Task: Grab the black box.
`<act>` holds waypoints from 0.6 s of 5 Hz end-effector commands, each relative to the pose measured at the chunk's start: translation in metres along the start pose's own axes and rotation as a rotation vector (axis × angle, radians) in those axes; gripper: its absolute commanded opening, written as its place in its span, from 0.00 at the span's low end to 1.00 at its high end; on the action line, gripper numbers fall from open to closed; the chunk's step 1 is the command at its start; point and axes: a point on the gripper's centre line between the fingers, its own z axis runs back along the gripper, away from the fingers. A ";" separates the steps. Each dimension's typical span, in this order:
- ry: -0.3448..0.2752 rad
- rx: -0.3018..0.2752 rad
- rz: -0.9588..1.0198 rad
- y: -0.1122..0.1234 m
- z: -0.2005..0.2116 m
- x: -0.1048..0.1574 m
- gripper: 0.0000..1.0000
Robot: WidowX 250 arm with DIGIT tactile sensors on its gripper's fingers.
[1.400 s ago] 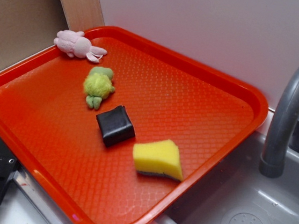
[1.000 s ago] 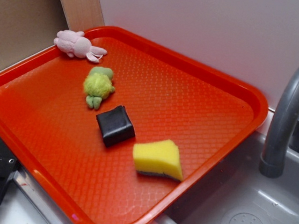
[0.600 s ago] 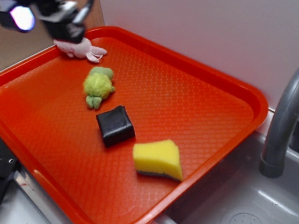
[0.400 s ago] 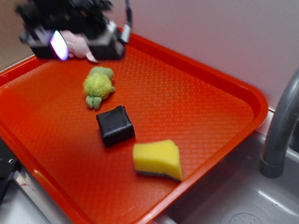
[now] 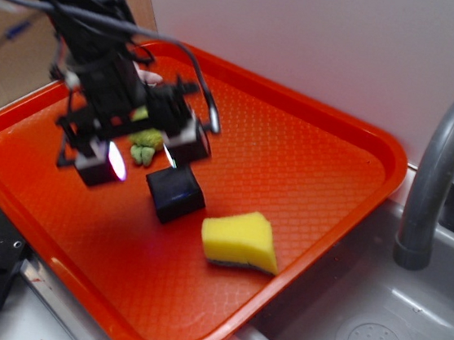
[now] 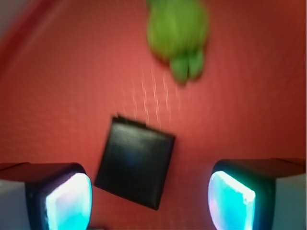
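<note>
Hovering wide apart — hand [image 6: 151, 199] above black box [image 6: 135, 161].

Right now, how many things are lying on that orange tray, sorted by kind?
Plush toys: 2, a green one and a pink one, mostly hidden behind the arm
Black box: 1
Yellow sponge: 1
Total: 4 on the orange tray

The arm [image 5: 81, 6] is built of black parts, with thin dark cables [image 5: 206, 102] looped along it. The gripper [image 5: 143, 154] is made of two black finger blocks [image 6: 57, 194], each fitted with a glowing pad, seen cyan-white from the wrist view.
</note>
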 end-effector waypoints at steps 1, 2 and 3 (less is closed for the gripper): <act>0.055 0.042 0.024 -0.018 -0.027 0.006 1.00; 0.067 0.060 0.010 -0.031 -0.033 0.002 1.00; 0.069 0.071 -0.011 -0.042 -0.034 0.004 1.00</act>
